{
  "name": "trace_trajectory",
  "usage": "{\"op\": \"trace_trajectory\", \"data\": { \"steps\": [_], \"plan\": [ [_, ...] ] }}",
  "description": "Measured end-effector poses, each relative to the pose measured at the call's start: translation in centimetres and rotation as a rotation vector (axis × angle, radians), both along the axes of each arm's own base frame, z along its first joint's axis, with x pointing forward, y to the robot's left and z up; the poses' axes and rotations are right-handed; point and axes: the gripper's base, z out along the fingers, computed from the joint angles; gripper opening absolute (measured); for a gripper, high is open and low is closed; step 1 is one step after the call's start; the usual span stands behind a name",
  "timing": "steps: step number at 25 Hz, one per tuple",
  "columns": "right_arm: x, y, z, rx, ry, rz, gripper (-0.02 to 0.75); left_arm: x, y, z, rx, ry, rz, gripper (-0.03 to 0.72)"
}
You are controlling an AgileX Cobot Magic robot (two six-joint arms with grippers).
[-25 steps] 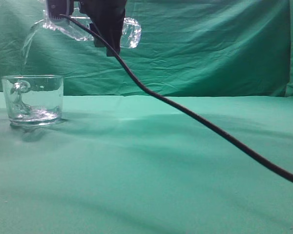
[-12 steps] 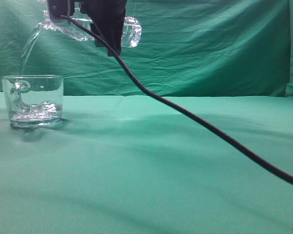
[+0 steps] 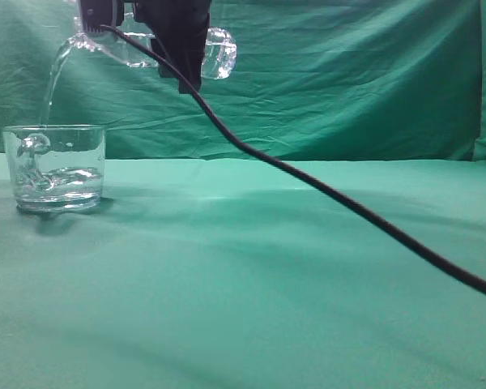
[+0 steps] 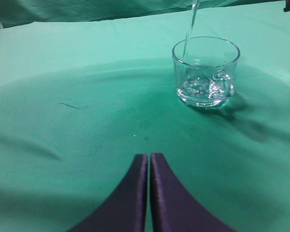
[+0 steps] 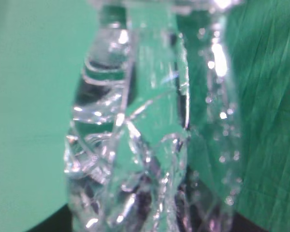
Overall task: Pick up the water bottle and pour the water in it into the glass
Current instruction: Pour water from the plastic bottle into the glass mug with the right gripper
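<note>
Right gripper [image 3: 176, 32]: high at the top of the exterior view, clamped around the middle of the water bottle; dark fingers hide the bottle's mid-section.
Water bottle [image 3: 217, 52]: held almost on its side, base sticking out to the right of the fingers, neck on their left; in the right wrist view fills the frame as blurred ribbed clear plastic [image 5: 150, 145] flecked with droplets.
Water [image 3: 52, 81]: leaves the neck as a thin arcing stream, well left of the gripping fingers, and falls into the glass; seen from the left wrist as a fine line [image 4: 189, 26] dropping inside the far rim.
Glass [image 3: 55, 166]: upright on the green cloth [image 3: 251, 275], far below and left of the right fingers; partly filled, churned at the bottom, handle [image 4: 222, 79] turned to the right in the left wrist view.
Left gripper [image 4: 149, 166]: low over the cloth, fingers pressed together with only a hairline seam, holding nothing; glass ahead and to the right of the tips, well apart.
Cable [image 3: 324, 190]: black, runs from the right gripper down to the right edge.
</note>
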Motion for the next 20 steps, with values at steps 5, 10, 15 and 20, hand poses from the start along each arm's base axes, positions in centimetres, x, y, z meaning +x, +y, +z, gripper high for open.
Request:
{"op": "trace_trajectory", "data": {
  "steps": [5,10,15,20],
  "plan": [
    [0.0,-0.1,-0.1,0.091,0.039,-0.056,0.272,0.0,0.0,0.0,0.000,0.000,0.000,0.000],
    [-0.3,-0.2,-0.8,0.246,0.178,-0.148,0.272,0.0,0.0,0.0,0.000,0.000,0.000,0.000],
    [-1.5,-0.7,0.0,0.488,0.415,-0.318,0.272,0.0,0.0,0.0,0.000,0.000,0.000,0.000],
    [-4.3,-2.3,5.8,0.734,0.593,-0.435,0.272,0.0,0.0,0.0,0.000,0.000,0.000,0.000]
  ]
}}
